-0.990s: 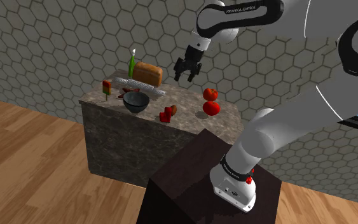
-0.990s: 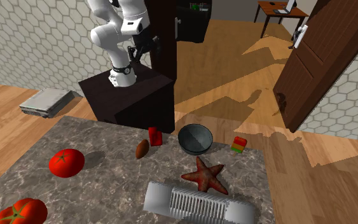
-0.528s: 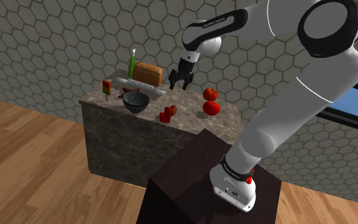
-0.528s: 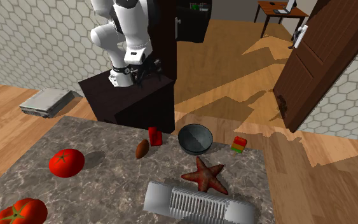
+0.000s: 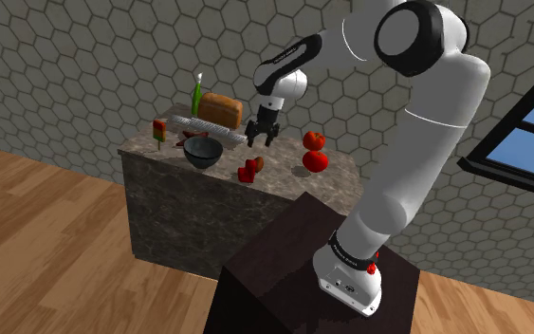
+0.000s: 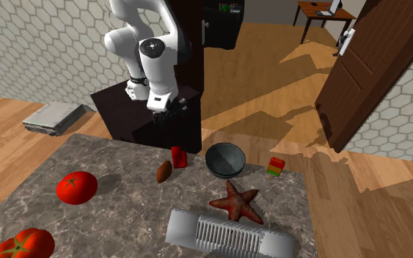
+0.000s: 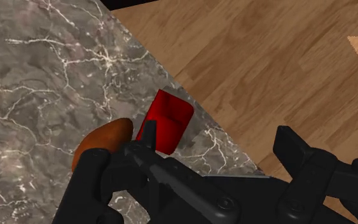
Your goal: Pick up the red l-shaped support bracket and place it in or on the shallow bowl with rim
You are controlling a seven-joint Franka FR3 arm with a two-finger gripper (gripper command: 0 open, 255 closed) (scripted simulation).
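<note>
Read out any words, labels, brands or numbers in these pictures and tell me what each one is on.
No text here can be read with certainty.
White lettering on the arm's dark forearm link: too small to read.
Green marks on the dark cabinet in the second exterior view: blurred, unreadable.

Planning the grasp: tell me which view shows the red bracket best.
The wrist view: the red bracket looms close at the counter edge, beside a brown oval thing. The shoulder and second exterior views show it small and far.
</note>
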